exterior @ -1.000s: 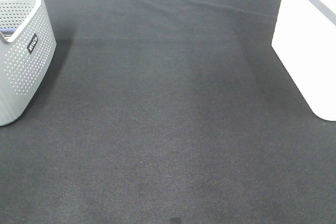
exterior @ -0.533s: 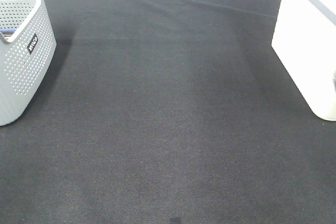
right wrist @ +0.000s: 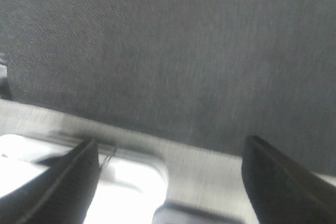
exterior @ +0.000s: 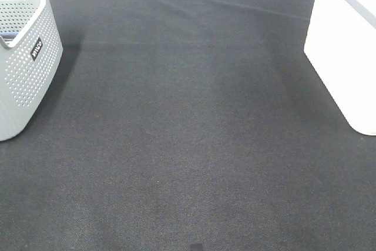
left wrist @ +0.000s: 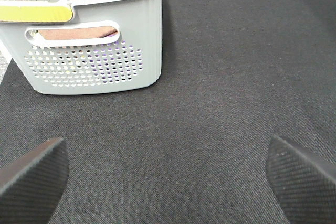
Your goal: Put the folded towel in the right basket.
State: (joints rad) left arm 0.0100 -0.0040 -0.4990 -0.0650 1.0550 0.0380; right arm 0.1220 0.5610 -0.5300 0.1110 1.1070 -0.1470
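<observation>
Between the grey basket (exterior: pixel 23 57) at one edge and the white basket (exterior: pixel 346 51) opposite, the dark worktop (exterior: pixel 188 145) lies bare (towel unseen), left hand (left wrist: pixel 168 174) and right hand (right wrist: pixel 168 177) both spread wide.

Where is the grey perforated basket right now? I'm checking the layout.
The grey perforated basket stands at the exterior view's far left edge on the dark cloth, ahead of the open left tool.

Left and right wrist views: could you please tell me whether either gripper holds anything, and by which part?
Nothing is held: the left gripper and right gripper are both open, with only dark cloth between the left fingers and a pale plastic edge between the right.
</observation>
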